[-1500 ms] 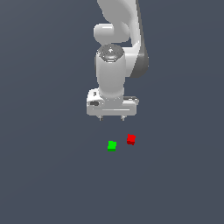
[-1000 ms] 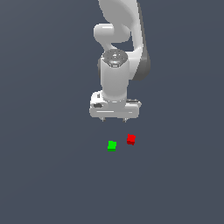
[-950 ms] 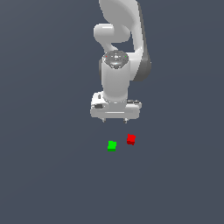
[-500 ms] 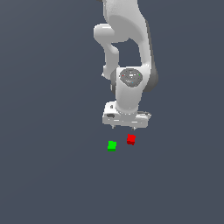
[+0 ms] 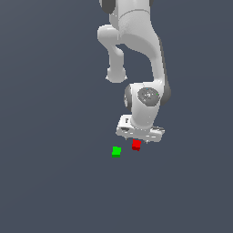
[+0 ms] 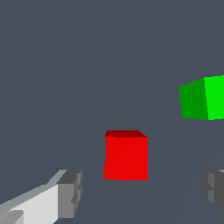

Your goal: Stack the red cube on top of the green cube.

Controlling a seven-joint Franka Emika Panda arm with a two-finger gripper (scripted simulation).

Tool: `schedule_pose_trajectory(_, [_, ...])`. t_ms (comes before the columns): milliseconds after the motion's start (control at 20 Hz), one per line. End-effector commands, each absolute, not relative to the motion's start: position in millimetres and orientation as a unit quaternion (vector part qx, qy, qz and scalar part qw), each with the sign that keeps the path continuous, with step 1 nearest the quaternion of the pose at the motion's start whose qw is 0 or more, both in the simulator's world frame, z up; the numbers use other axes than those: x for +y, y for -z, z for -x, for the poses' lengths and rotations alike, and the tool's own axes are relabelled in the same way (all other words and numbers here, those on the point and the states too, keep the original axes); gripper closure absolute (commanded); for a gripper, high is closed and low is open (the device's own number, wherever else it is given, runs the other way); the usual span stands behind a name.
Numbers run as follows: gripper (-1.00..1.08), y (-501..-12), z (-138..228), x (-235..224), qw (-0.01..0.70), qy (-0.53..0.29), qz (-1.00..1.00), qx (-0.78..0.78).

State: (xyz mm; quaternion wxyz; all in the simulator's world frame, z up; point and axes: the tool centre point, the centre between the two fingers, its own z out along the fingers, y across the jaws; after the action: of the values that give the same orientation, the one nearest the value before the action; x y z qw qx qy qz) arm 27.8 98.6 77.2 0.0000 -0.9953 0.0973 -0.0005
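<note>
On the plain dark floor, the red cube (image 5: 136,144) sits just beside the green cube (image 5: 116,151), apart from it, toward the exterior view's right. Both cubes rest on the surface; nothing is stacked yet.

The gripper (image 5: 139,139) hangs low, directly over the red cube, its white body partly overlapping the cube's upper edge in the exterior view. Whether the fingertips have reached the cube's level cannot be told from there.

Wrist view: fingers (image 6: 70,194) spread apart, one dark pad at each side, with the red cube (image 6: 126,155) lying in the open gap between them. No contact visible; bare floor shows between cube and each pad. The green cube (image 6: 202,98) lies beyond the far pad, outside the gap.

Judgement: this is the approach to the grasp. The cube sits fairly centred between the pads, faces roughly square to them, so closing should catch it, provided the pads are low enough.
</note>
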Motion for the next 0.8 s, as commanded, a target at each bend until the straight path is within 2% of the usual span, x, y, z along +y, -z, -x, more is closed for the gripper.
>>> schedule_pose_trajectory(0, [-0.92,-72,-30,103,0.000,0.000,0.995,0.103])
schedule_pose_trajectory(400, [-0.92,-67,-31,105,0.000,0.000,0.995,0.104])
schedule_pose_trajectory(750, [-0.92,-37,-31,105,0.000,0.000,0.995,0.104])
